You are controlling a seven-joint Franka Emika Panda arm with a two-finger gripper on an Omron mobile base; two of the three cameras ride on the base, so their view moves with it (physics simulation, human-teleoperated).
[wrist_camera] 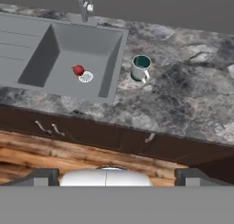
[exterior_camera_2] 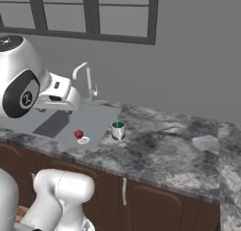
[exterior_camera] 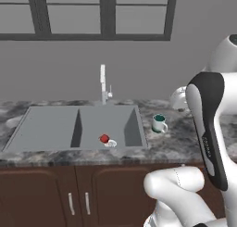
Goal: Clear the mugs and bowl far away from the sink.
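I see a matte grey sink [exterior_camera: 55,124] with a slim silver faucet [exterior_camera: 103,85]. Inside it lies a glossy red fruit [exterior_camera: 104,138] beside a pale round drain [exterior_camera: 110,143]. The mug [exterior_camera: 159,123] is white with a dark teal inside. The surface [exterior_camera_2: 164,150] is marbled grey, black and white; the cabinets [exterior_camera: 69,193] below are dark reddish brown.

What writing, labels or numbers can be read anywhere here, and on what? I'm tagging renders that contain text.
None can be read.
White mug: plain, no print.
Red fruit in the sink: plain.
Faucet, counter, cabinet doors: unmarked.
Robot arm joint cap: a small round emblem, too blurred to read.
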